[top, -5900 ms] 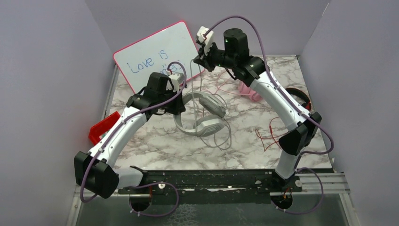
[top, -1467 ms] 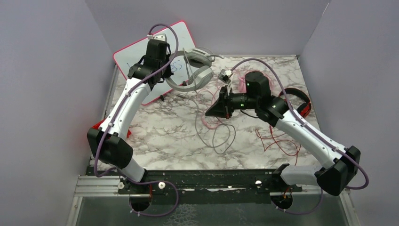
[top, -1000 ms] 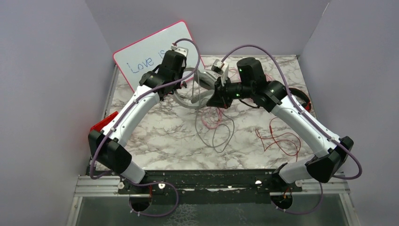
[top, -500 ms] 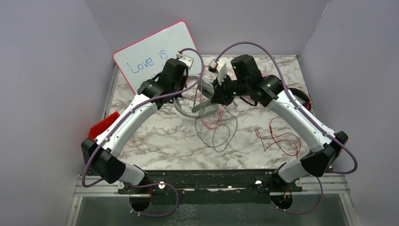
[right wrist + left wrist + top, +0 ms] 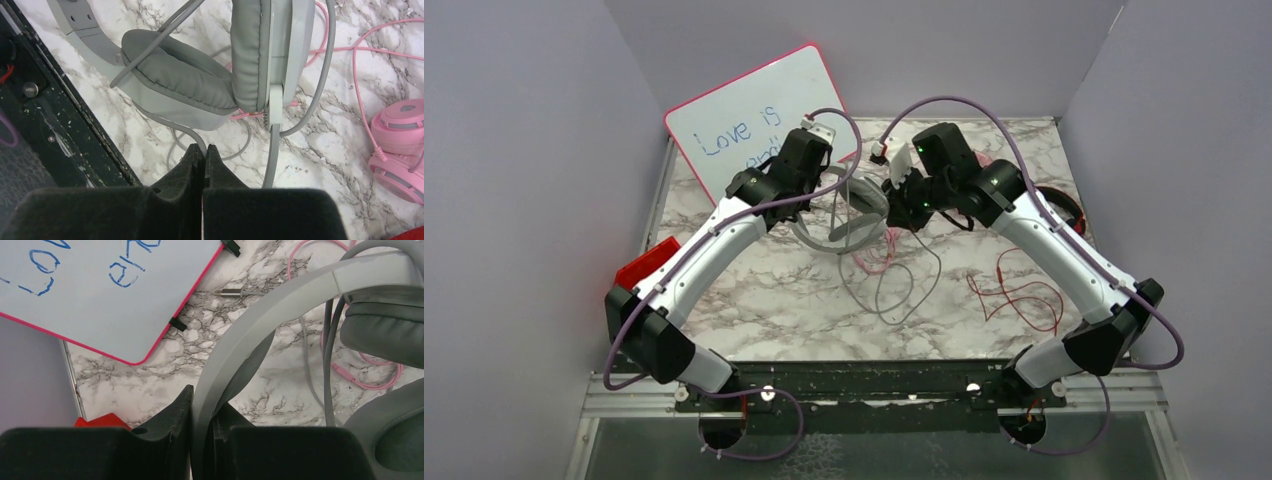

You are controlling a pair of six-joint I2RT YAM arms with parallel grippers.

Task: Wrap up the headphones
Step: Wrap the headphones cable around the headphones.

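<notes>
The grey headphones hang above the middle of the marble table, between my two arms. My left gripper is shut on their grey headband; in the top view it sits just left of them. My right gripper is shut on their thin grey cable, just below the padded cups. More of that cable lies looped on the table. The pink headphones lie behind, their cable trailing under the grey pair. The red-and-black headphones lie at the right.
A pink-framed whiteboard leans at the back left. A red object lies at the left edge. A thin red cable sprawls at the right. Grey walls close in three sides; the black rail runs along the front.
The left arm has shifted a little toward the back with the grey headphones, and the right arm toward the front. The right gripper has drawn the grey cable down and to the right.
</notes>
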